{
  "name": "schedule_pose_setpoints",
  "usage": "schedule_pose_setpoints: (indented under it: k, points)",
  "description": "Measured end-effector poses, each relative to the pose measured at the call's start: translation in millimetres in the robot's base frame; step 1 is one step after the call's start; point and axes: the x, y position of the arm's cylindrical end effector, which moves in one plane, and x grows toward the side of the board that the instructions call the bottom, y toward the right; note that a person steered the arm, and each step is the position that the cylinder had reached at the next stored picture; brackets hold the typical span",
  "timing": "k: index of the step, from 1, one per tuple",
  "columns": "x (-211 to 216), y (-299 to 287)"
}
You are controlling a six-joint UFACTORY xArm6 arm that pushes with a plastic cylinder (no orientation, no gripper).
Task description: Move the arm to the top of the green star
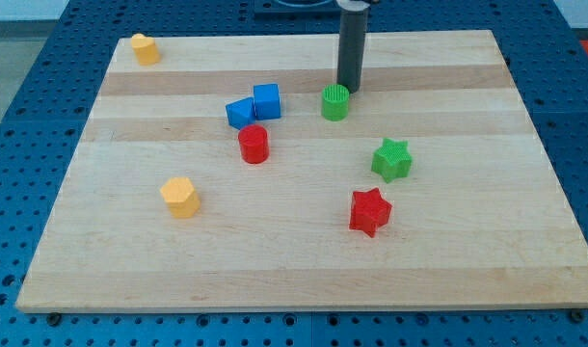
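Red star (369,211) nearest, on the tabletop (275,270). Just behind it the green star (391,159), right of centre, lying flat; no long axis, points radiate evenly. Looks light, rigid plastic, likely slides easily; push a flat notch, not a point. No hand: my tip (348,91) sits farther back, beside the green cylinder (335,101).

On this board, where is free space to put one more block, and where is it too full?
Free: the view's bottom strip below the red star and yellow block, and the right side past the green star. Crowded: the middle, around the blue blocks, red cylinder, green cylinder and my tip.
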Motion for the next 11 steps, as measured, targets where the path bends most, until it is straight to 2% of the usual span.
schedule_pose_setpoints:
  k: [2, 4, 5, 7, 8, 11]
  points:
    - [-9.8, 82.1]
    - [10.0, 24.9]
    - [36.5, 25.0]
    - [54.4, 23.0]
    - [79.7, -3.3]
    - [99.4, -11.3]
